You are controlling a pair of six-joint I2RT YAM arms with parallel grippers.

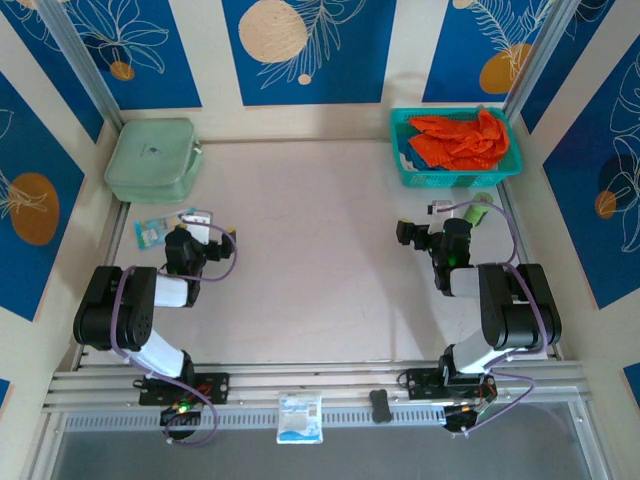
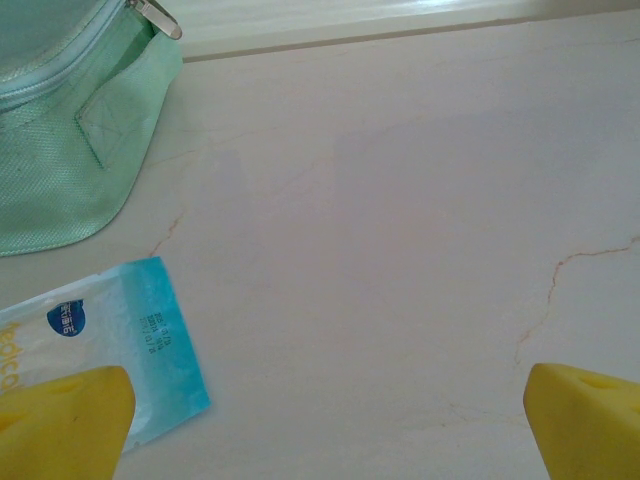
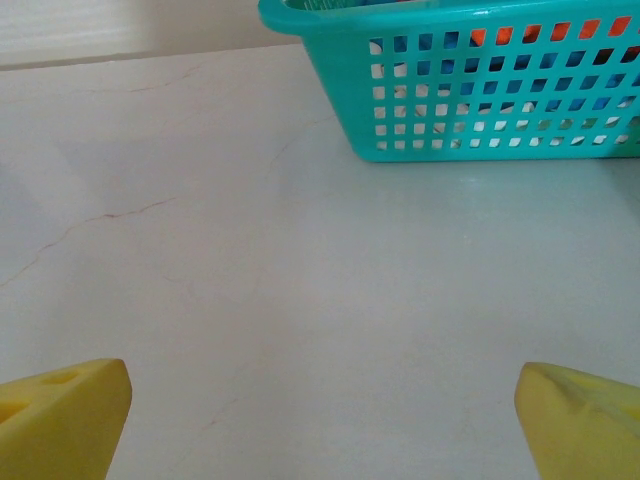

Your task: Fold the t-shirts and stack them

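A bright orange t-shirt (image 1: 458,140) lies crumpled in the teal mesh basket (image 1: 412,170) at the back right of the table. In the right wrist view, orange cloth (image 3: 530,34) and some blue show through the basket's (image 3: 350,110) holes. My right gripper (image 1: 460,210) (image 3: 320,420) stands open just in front of the basket, its yellow fingertips (image 3: 62,420) wide apart over bare table. On the left side my left gripper (image 1: 180,225) (image 2: 325,420) is open too, with nothing between its fingers. Its left fingertip (image 2: 60,425) hangs over a blue packet.
A pale green zip case (image 1: 152,158) (image 2: 60,130) sits at the back left. The blue and white packet (image 1: 150,232) (image 2: 110,345) lies in front of it. Another small packet (image 1: 300,418) and a dark block (image 1: 380,405) rest on the front rail. Walls close in both sides.
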